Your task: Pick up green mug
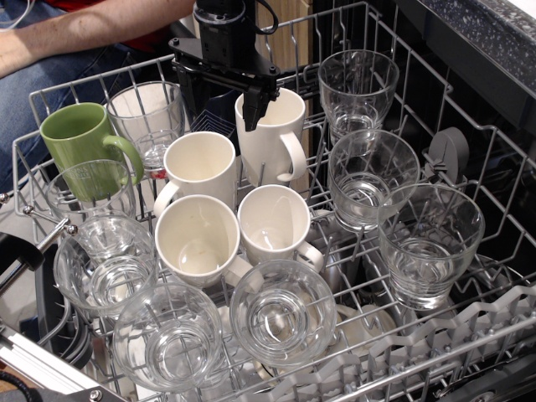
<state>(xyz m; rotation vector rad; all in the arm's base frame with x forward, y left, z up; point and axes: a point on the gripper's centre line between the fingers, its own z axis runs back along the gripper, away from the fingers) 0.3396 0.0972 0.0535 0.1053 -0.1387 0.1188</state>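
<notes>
The green mug [82, 144] is seen at left, well apart from the gripper [224, 107] at upper centre; its jaws are spread.

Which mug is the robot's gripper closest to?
The gripper hangs right at the rim of the tall cream mug at the back; the green mug sits far off.

A home kitchen, by the look of it: a pulled-out dishwasher rack [502, 243] loaded with cream mugs [198, 239] and drinking glasses [430, 243], a speckled stone counter [477, 25] edge at far right.
</notes>
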